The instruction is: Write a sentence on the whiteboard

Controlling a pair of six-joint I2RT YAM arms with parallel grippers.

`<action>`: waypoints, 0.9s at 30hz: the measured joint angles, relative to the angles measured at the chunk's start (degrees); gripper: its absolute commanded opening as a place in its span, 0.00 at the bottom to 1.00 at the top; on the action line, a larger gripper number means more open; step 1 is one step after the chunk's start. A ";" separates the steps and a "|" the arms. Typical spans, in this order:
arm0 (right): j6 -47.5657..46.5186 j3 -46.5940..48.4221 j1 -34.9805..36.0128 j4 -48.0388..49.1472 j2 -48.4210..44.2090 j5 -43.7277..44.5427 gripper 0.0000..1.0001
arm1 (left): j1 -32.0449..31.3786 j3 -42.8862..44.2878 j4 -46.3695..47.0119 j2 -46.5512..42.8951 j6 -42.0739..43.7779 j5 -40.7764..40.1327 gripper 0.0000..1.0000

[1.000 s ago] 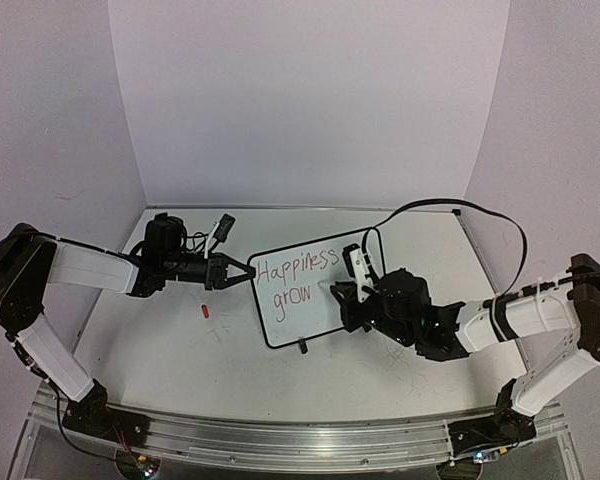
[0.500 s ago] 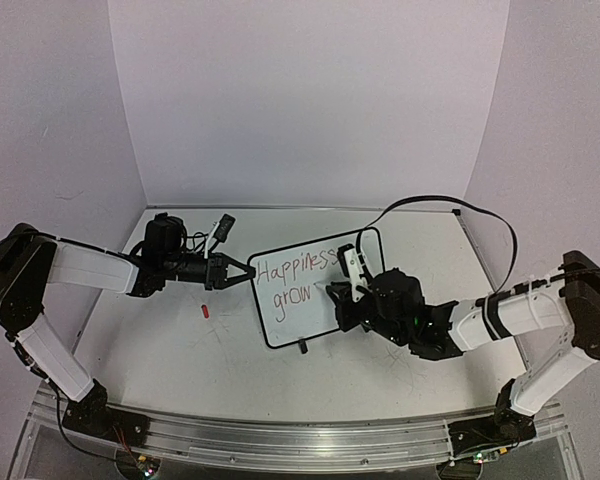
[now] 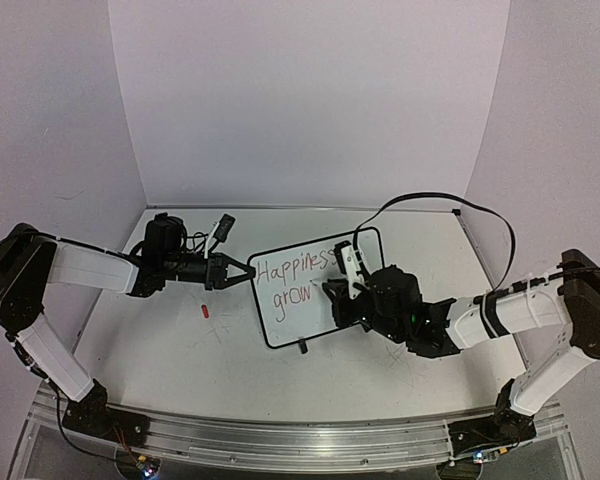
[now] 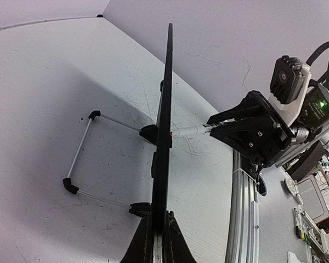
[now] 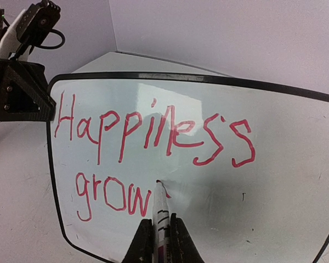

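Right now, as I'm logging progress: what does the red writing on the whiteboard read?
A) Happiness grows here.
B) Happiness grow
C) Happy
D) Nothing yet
B: the right wrist view shows the sentence on the whiteboard reading "Happiness" above "grow", with the marker tip just past the w.

Hidden, cropped, too small
From above, the right end effector (image 3: 336,290) covers the black-framed glossy white whiteboard (image 3: 295,325) just right of the thin red handwritten lettering (image 3: 295,266); a tiny red object (image 3: 205,311) on the table (image 3: 230,370) is too small to name. The left wrist view shows the board edge-on, face unseen. The right wrist view crops the barrel of the slim white marker (image 5: 160,211).
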 measured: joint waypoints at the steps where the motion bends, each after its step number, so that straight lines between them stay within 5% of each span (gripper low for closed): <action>1: 0.00 0.00 0.09 -0.05 0.00 -0.05 0.00 | 0.00 0.00 0.01 0.00 0.01 0.01 0.00; 27: 2.45 -2.19 0.76 -1.87 -0.85 1.08 0.00 | 0.00 0.00 0.01 0.00 0.04 0.12 0.00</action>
